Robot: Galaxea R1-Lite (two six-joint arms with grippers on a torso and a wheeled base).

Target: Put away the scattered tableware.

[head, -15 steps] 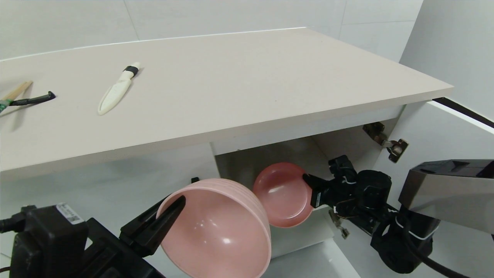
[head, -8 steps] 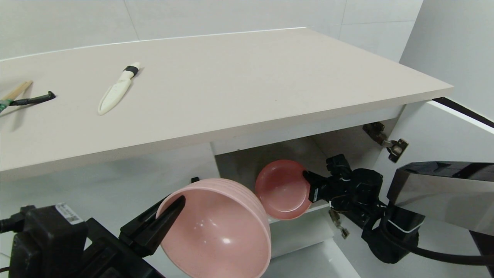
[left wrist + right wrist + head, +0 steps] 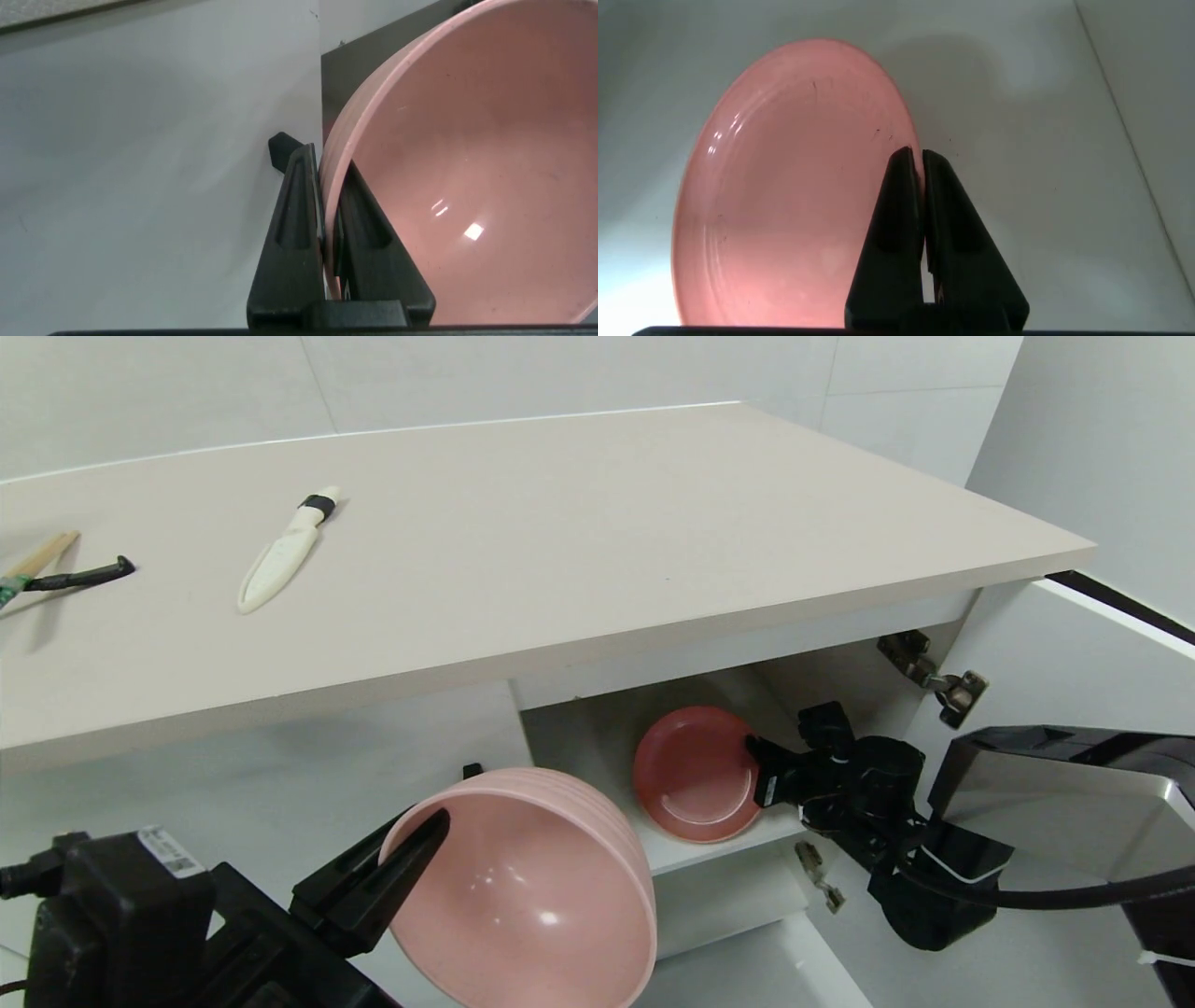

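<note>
Left gripper [image 3: 455, 795] is clamped on the rim of the pink bowl [image 3: 532, 896], one finger [image 3: 299, 215] outside the wall, the other inside. The bowl hangs tilted off the fingertips, with the wrist low behind it. Right gripper [image 3: 754, 751] is pinched on the edge of the pink plate [image 3: 695, 775], fingers nearly together, the plate ahead of the tips. Right arm is extended and the wrist angled inward.

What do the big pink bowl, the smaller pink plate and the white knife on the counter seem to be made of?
The pink bowl: probably plastic or melamine, smooth satin, with small soft highlights and a ribbed outside. The pink plate: likely the same, though glazed ceramic is possible; faint scuffs show in the right wrist view. The white knife: matte off-white, perhaps ceramic or plastic.
</note>
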